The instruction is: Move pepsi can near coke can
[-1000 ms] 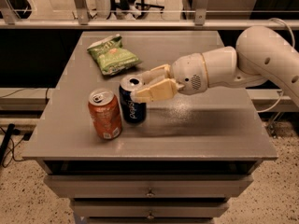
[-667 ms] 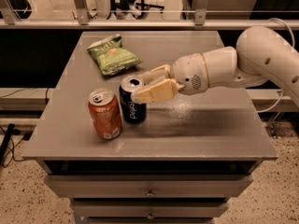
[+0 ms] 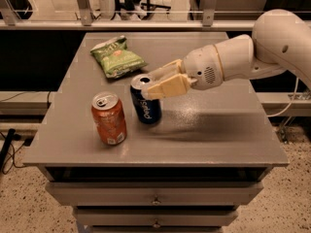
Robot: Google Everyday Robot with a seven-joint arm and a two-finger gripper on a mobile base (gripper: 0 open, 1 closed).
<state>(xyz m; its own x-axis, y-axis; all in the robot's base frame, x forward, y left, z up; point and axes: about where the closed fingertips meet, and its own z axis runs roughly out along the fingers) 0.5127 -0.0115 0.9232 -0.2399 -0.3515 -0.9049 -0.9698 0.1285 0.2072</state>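
Gripping the pepsi can at its top, the gripper was extended from 3 o'clock.
Bare tabletop was seen beneath the arm; the coke can was seen at 8 o'clock.

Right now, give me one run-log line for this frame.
gripper: at top of pepsi can | pepsi can: upright, beside coke can, small gap | coke can: upright, table front left | chip bag: back left

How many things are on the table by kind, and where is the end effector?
Soda cans: 2, the pepsi can and the coke can
Green chip bag: 1
Total: 3
The end effector is at the pepsi can's top.
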